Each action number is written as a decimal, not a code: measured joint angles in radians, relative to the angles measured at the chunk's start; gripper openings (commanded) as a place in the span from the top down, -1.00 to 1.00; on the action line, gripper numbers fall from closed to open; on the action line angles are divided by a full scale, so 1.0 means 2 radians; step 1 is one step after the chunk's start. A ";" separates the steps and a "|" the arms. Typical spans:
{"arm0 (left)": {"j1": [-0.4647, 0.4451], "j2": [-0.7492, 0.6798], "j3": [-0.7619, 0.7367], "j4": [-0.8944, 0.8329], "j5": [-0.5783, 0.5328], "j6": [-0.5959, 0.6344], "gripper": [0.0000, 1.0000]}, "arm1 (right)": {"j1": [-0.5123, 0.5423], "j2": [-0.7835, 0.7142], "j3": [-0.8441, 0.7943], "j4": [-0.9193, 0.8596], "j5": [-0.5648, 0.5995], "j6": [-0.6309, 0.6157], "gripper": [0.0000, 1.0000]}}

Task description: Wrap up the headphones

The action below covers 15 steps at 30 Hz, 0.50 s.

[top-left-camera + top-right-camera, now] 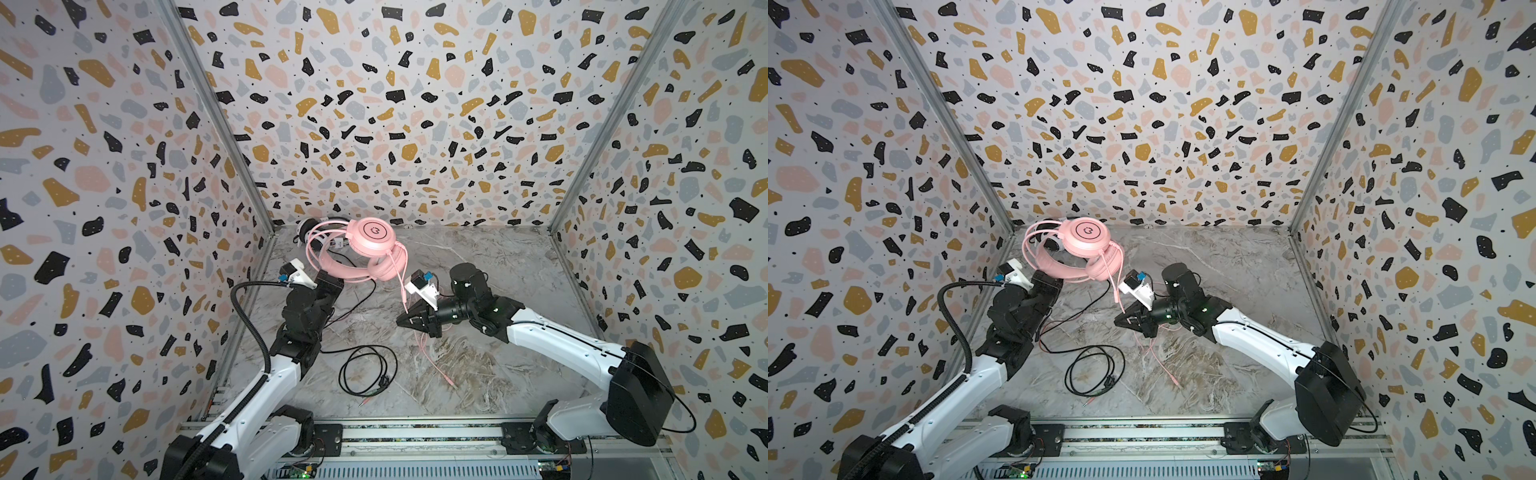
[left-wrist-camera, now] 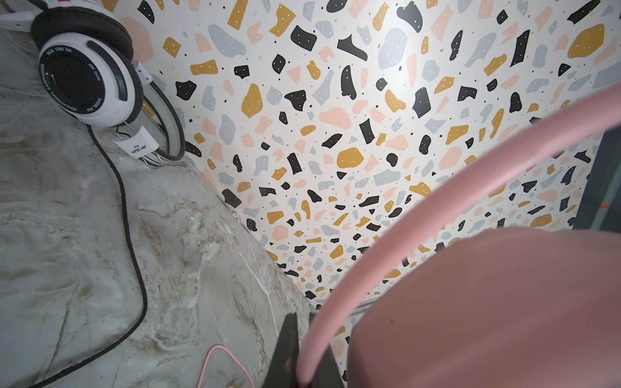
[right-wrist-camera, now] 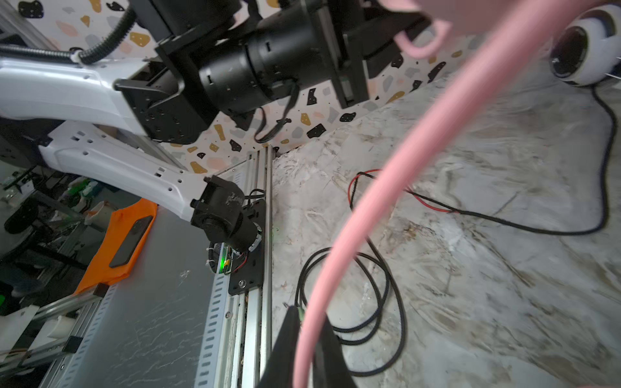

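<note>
The pink headphones point(image 1: 370, 235) point(image 1: 1086, 237) hang above the back left of the table. My left gripper point(image 1: 337, 277) point(image 2: 304, 319) is shut on a thin pink hoop of their headband point(image 2: 437, 201). Their pink cable point(image 1: 398, 278) point(image 3: 403, 161) drops from the ear cup to my right gripper point(image 1: 401, 322) point(image 3: 307, 319), which is shut on it; the rest trails over the table point(image 1: 436, 365). The white-and-black headphones point(image 1: 305, 230) point(image 2: 87, 77) point(image 3: 578, 53) lie in the back left corner, partly hidden behind the pink ones. Their black cable point(image 1: 365, 370) point(image 1: 1096, 370) point(image 3: 369, 295) lies coiled near the front.
Patterned walls close in the marble table point(image 1: 498, 374) at the left, back and right. An aluminium rail point(image 1: 415, 432) carrying both arm bases runs along the front edge. A thin red-and-black wire point(image 3: 433, 205) lies on the table by the left arm.
</note>
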<state>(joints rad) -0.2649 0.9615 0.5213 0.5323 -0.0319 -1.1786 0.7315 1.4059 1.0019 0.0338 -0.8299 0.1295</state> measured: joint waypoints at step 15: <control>0.000 0.048 0.070 -0.034 0.099 0.037 1.00 | -0.139 -0.069 -0.121 0.166 0.055 0.143 0.75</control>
<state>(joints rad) -0.2646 1.0584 0.6609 0.4652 0.1669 -1.1046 0.4538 1.2682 0.7609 0.3649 -0.7208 0.4164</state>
